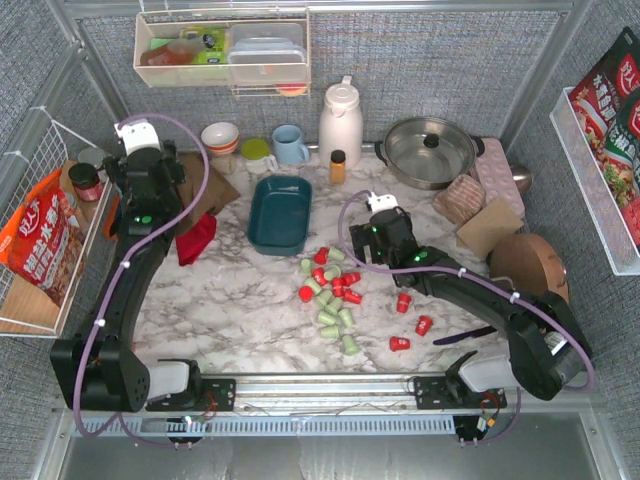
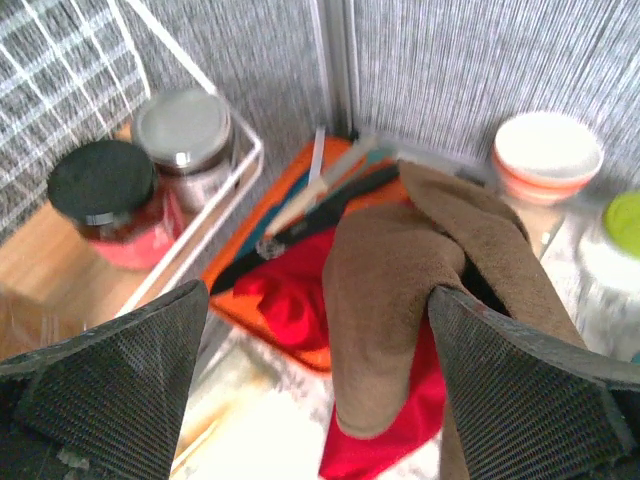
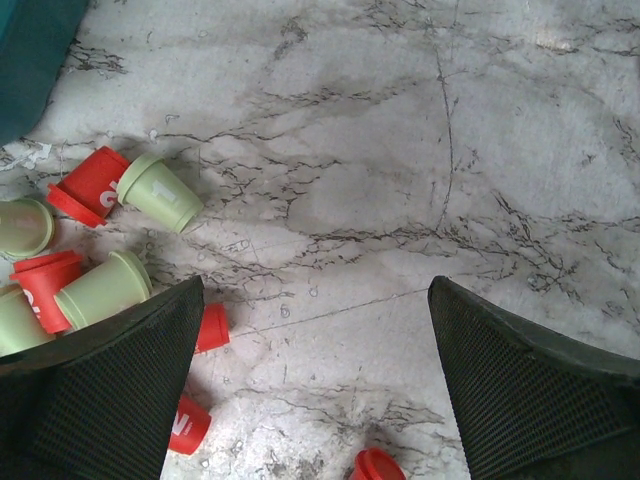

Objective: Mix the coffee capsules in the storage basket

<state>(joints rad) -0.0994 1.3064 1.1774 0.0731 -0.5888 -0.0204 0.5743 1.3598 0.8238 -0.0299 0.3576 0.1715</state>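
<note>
The dark teal storage basket (image 1: 279, 213) stands empty on the marble table, and its corner shows in the right wrist view (image 3: 30, 50). Red and mint green coffee capsules (image 1: 330, 290) lie scattered in front of it, with three red ones (image 1: 403, 302) apart to the right. My right gripper (image 1: 367, 238) is open and empty, hovering just right of the pile; the right wrist view (image 3: 315, 380) shows bare marble between the fingers and capsules (image 3: 160, 192) to the left. My left gripper (image 1: 148, 170) is open and empty at the far left back, above a brown cloth (image 2: 400, 300).
An orange tray (image 2: 240, 290) holds a red cloth (image 2: 290, 300) and utensils. Two jars (image 2: 105, 195) stand in a white wire rack. Stacked bowls (image 1: 220, 137), a blue mug (image 1: 290, 145), a white jug (image 1: 340, 122), an amber bottle (image 1: 338, 165) and a pot (image 1: 430, 150) line the back.
</note>
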